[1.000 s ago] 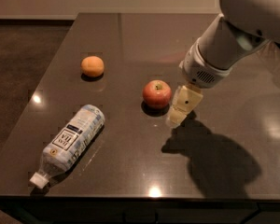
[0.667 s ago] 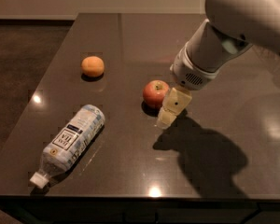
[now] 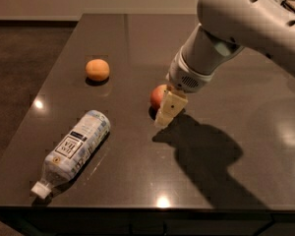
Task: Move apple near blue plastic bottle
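The red apple (image 3: 157,96) sits near the middle of the dark table (image 3: 137,38), with only its left side showing. My gripper (image 3: 167,111) hangs from the white arm (image 3: 236,18) right at the apple's near right side and covers most of it. The blue plastic bottle (image 3: 76,146) lies on its side at the front left, its white cap (image 3: 39,190) pointing to the front edge. The bottle lies well to the left of the apple and nearer the front.
A small orange fruit (image 3: 97,69) sits at the back left of the apple. The arm's shadow (image 3: 206,151) falls on the table to the right of the gripper. The table's front edge (image 3: 147,211) runs just past the bottle cap.
The arm and gripper have moved left and closer to the apple, now covering its right side. The apple, bottle and orange fruit have not moved.
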